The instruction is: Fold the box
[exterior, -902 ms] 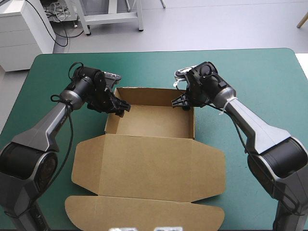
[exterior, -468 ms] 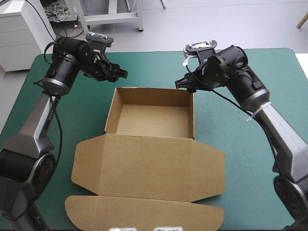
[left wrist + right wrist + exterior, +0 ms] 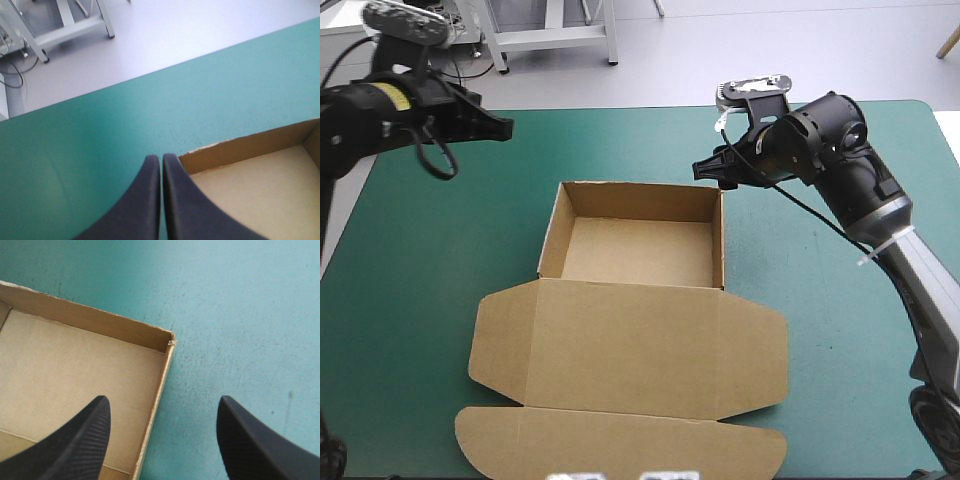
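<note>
The brown box [image 3: 630,340] sits on the teal-green bench [image 3: 820,400] as an open tray, its lid lying flat. The left jaws are pressed together, clear of the box, its far left corner well away from their tip. The right jaws are spread, and the tray's far right corner lies ahead between them.
</note>
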Action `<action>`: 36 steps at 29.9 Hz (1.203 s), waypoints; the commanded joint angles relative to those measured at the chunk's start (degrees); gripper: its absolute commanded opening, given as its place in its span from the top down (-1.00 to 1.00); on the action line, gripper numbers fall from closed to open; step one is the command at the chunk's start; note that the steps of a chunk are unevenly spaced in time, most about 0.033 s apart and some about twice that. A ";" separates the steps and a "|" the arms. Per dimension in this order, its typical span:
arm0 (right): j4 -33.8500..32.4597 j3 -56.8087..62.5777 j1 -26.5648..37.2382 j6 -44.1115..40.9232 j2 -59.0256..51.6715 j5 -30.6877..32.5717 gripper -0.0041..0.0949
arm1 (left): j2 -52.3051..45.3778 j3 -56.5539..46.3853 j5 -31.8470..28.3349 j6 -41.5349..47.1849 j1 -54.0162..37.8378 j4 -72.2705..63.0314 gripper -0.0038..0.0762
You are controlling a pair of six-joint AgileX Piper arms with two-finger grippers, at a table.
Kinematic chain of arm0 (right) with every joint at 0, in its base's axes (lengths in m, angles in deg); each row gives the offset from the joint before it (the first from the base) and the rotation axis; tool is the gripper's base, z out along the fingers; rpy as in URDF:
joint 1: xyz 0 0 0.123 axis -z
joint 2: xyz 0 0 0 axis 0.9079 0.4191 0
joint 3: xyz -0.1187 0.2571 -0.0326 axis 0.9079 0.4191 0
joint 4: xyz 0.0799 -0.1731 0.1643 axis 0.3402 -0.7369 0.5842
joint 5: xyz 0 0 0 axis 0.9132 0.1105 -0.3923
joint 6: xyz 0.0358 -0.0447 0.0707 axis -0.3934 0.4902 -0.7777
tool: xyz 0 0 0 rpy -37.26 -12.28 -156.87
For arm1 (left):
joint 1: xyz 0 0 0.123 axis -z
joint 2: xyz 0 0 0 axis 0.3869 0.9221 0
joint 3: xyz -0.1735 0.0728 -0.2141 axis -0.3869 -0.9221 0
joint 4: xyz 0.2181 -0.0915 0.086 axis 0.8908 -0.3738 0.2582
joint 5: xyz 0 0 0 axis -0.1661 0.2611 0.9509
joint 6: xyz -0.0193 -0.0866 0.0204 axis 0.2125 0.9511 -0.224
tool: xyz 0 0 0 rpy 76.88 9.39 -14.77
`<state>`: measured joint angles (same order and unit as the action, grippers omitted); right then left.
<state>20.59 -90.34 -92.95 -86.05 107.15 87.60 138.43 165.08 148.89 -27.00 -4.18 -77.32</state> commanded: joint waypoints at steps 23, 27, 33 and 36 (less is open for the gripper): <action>4.19 8.62 0.14 -2.47 14.38 -2.30 -0.24 | -50.66 -69.44 -7.79 -0.21 0.28 -3.08 0.92; 4.08 8.62 0.14 -2.47 14.64 -2.88 -0.08 | -56.36 -79.80 -9.62 0.02 0.28 -3.98 0.92; 3.65 8.62 0.14 -2.33 15.36 -2.57 0.82 | -61.85 -89.79 -13.42 0.80 0.28 -7.67 0.92; 3.69 8.49 0.14 -2.33 15.84 -2.29 0.95 | -63.28 -89.46 -13.23 -0.10 0.28 -7.82 0.92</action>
<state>25.68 -80.53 -92.95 -89.00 125.24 85.18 75.66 74.40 139.88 -26.85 -4.18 -83.86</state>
